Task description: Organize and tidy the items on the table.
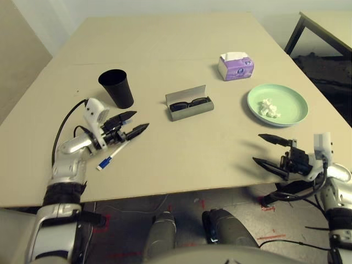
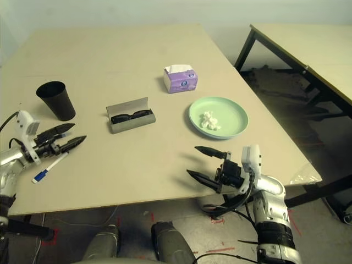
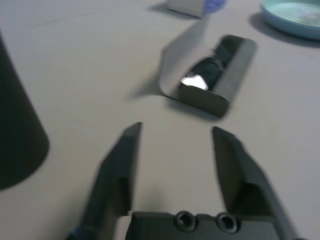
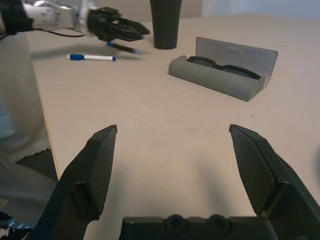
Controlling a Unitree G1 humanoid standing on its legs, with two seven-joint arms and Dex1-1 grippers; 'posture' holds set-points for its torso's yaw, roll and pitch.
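Note:
My left gripper (image 1: 138, 121) hovers low over the table (image 1: 181, 44), just in front of the black cup (image 1: 117, 88), with its fingers apart and nothing between them. A slim dark pen (image 4: 124, 48) lies on the table right under it. The white marker with a blue cap (image 1: 113, 156) lies just in front of that gripper, toward the front edge. The grey glasses case (image 1: 190, 108) stands open at mid-table with the black sunglasses (image 1: 190, 103) inside. A crumpled tissue (image 1: 269, 108) rests on the green plate (image 1: 291, 107). My right gripper (image 1: 265, 149) is wide open at the table's front right edge, holding nothing.
A purple tissue box (image 1: 235, 67) stands behind the plate. A second table with black legs (image 2: 308, 55) stands off to the right. Bare tabletop lies between the two grippers and across the far half.

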